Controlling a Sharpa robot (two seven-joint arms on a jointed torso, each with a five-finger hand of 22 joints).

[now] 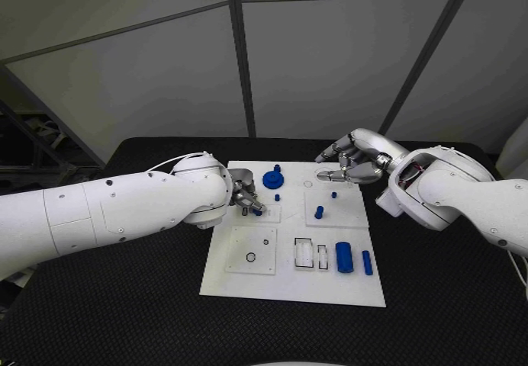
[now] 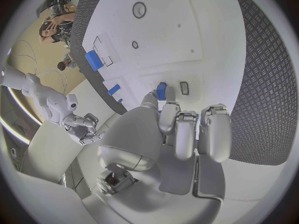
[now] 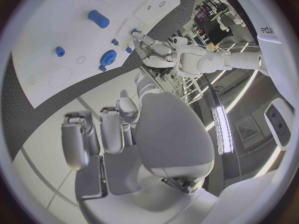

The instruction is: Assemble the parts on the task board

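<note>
The white task board [image 1: 288, 284] lies in the middle of the black table. My left hand [image 1: 244, 200] reaches over its far-left part and pinches a small blue part [image 1: 258, 212] at its fingertips. In the left wrist view this blue part [image 2: 161, 90] sits just beside a small rectangular slot [image 2: 184, 87]. My right hand [image 1: 354, 164] hovers over the board's far right corner, its fingers apart and nothing in them. A blue gear [image 1: 273, 180], a short peg [image 1: 319, 213], a thick cylinder [image 1: 343, 257] and a thin bar [image 1: 366, 263] are on the board.
Two smaller blue pegs [image 1: 276, 197] [image 1: 333, 194] stand near the board's far middle. Rectangular recesses [image 1: 304, 252] and a round hole [image 1: 251, 257] mark the near half. Black table [image 1: 451, 305] surrounds the board. The right wrist view shows the gear [image 3: 109, 58] and cylinder [image 3: 98, 19].
</note>
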